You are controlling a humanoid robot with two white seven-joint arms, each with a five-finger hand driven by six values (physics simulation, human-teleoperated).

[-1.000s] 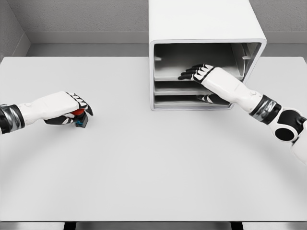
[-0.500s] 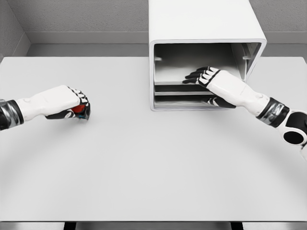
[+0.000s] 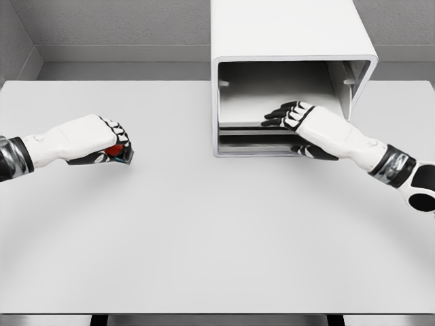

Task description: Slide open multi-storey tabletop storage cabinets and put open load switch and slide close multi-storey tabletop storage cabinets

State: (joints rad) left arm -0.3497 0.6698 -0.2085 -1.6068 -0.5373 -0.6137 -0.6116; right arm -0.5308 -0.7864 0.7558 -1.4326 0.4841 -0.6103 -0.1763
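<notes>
The right hand (image 3: 293,115) lies flat, fingers extended, on the top tray (image 3: 272,112) of the cabinet (image 3: 292,41) at the table's (image 3: 217,231) far edge, dragging it farther out than before, while the left hand (image 3: 95,139), near the left edge, stays closed around the switch (image 3: 119,152), now lifted slightly, ready to load it.

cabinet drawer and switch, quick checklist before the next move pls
1. Left hand shut on the switch: ok.
2. Right hand on the top drawer: ok, fingers lie on it.
3. Drawer pulled out far enough for the switch: not ok, its front sits only a little past the cabinet face.
4. Table path from switch to cabinet free: ok.
5. Right hand's grip on the drawer firm: cannot tell.
</notes>
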